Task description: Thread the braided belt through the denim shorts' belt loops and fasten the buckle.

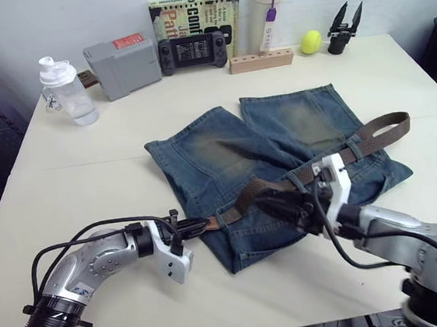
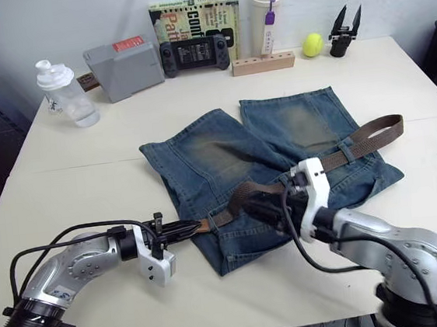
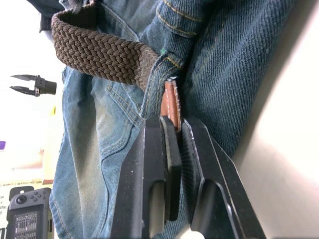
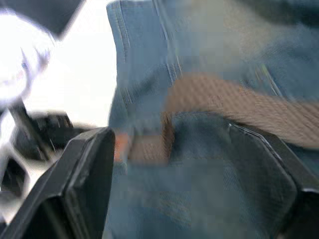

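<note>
Shaker bottle, grey box, tennis ball on table.

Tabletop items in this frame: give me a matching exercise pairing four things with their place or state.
Things:
1. braided belt
2. left gripper
3. right gripper
4. yellow ball

States:
A. open above the denim shorts
B. at the table's far edge
C. shut on the tan tip
D. lying across the waistband

Pairs: 1-D, 2-C, 3-A, 4-B
</note>
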You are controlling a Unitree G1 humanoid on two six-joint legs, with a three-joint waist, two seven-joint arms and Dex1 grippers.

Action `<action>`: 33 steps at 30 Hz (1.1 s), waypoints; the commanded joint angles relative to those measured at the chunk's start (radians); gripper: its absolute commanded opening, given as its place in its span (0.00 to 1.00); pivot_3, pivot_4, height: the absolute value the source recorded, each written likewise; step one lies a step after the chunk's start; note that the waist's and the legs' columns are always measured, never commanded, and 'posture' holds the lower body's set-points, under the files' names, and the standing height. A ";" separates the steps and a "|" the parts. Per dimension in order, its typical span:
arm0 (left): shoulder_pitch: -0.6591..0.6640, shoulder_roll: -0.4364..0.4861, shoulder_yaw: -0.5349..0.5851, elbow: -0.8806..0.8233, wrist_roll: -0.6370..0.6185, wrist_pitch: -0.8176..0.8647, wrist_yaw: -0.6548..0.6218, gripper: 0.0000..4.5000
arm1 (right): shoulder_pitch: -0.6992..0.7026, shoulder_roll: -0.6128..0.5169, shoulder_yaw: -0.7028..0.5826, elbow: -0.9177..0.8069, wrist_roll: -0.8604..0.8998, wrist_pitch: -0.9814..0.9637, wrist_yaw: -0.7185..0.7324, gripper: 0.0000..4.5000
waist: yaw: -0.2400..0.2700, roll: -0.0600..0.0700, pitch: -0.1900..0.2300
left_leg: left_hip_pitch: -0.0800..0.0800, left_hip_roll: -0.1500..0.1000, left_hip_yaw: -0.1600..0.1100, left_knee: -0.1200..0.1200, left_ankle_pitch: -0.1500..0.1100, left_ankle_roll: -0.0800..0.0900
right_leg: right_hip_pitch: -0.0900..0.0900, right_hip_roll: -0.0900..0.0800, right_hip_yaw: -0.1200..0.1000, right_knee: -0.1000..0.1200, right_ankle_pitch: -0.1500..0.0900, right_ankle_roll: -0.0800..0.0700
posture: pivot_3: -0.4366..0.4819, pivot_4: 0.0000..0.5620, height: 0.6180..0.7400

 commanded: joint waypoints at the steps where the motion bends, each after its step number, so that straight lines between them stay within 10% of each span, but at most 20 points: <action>1: 0.011 -0.002 0.001 -0.006 0.001 0.005 0.011 0.00 | 0.028 -0.054 0.033 -0.080 -0.025 -0.098 0.057 0.82 | 0.000 0.000 0.000 | 0.000 0.000 0.000 0.000 0.000 0.000 | 0.000 -0.001 0.000 0.000 0.000 0.000 | 0.48 0.27 0.92; 9: 0.018 -0.003 0.009 -0.001 0.006 -0.012 0.041 0.00 | 0.154 -0.200 0.263 -0.075 -0.388 -0.295 0.097 0.03 | 0.006 -0.001 0.000 | 0.000 -0.002 0.001 0.000 0.001 0.001 | 0.000 -0.003 -0.001 0.000 0.000 0.001 | 0.48 0.27 0.92; 20: 0.174 0.185 0.211 0.130 -0.034 -0.239 0.178 0.00 | 0.190 -0.120 0.373 0.032 -0.553 -0.301 0.055 0.01 | -0.005 -0.004 -0.001 | 0.002 0.001 0.001 0.000 0.001 0.001 | 0.001 -0.002 -0.002 0.000 0.000 0.000 | 0.48 0.27 0.92; 27: 0.374 0.446 0.365 0.625 0.236 -0.535 0.487 0.00 | 0.164 -0.080 0.364 0.045 -0.555 -0.287 0.061 0.01 | -0.002 -0.011 -0.004 | 0.002 0.001 0.000 -0.001 0.000 0.002 | 0.002 -0.004 -0.004 0.000 0.000 0.000 | 0.48 0.27 0.92; 33: 0.360 0.640 0.203 0.928 0.515 -0.384 0.895 0.00 | 0.137 -0.048 0.377 0.043 -0.559 -0.266 0.062 0.01 | -0.006 -0.017 -0.007 | 0.008 0.000 0.003 -0.005 0.000 0.003 | 0.002 -0.005 -0.004 0.001 0.000 0.000 | 0.48 0.27 0.92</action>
